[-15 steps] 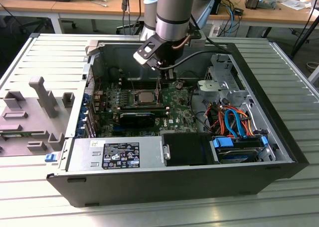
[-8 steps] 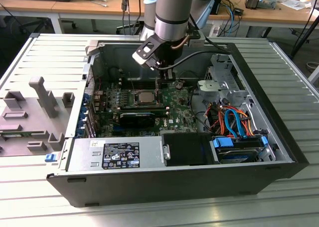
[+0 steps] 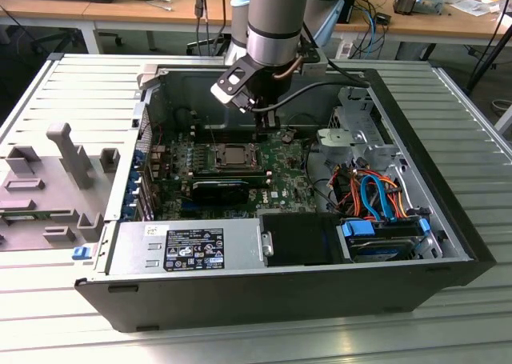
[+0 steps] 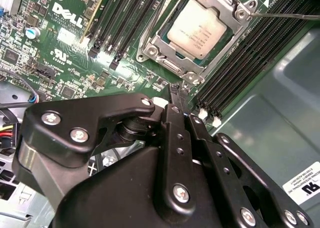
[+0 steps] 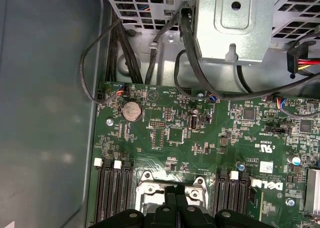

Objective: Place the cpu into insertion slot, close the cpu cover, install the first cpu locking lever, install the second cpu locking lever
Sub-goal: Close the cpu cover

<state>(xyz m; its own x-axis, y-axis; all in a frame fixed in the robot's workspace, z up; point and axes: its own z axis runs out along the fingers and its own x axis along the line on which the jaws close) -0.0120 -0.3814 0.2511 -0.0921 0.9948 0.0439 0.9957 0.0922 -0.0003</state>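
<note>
One arm hung over the open computer case, its gripper lowered just beside the insertion slot of the green motherboard. In the second wrist view the cpu lay flat inside that slot. The cpu cover was folded down around it, so the dull metal top showed through the window. The fingers were drawn tight together with nothing to be seen between them. Their tips stood just off one corner of the slot, clear of the cpu. A thin metal rod ran away from another corner.

White lettering was printed on the board near the slot (I leave it unread). A white label sat on the case wall, well away from the slot. The exterior view added a printed sticker on the power supply box.

The first wrist view showed the gripper against the slot's silvery frame. A coin cell and a drive cage lay beyond.
</note>
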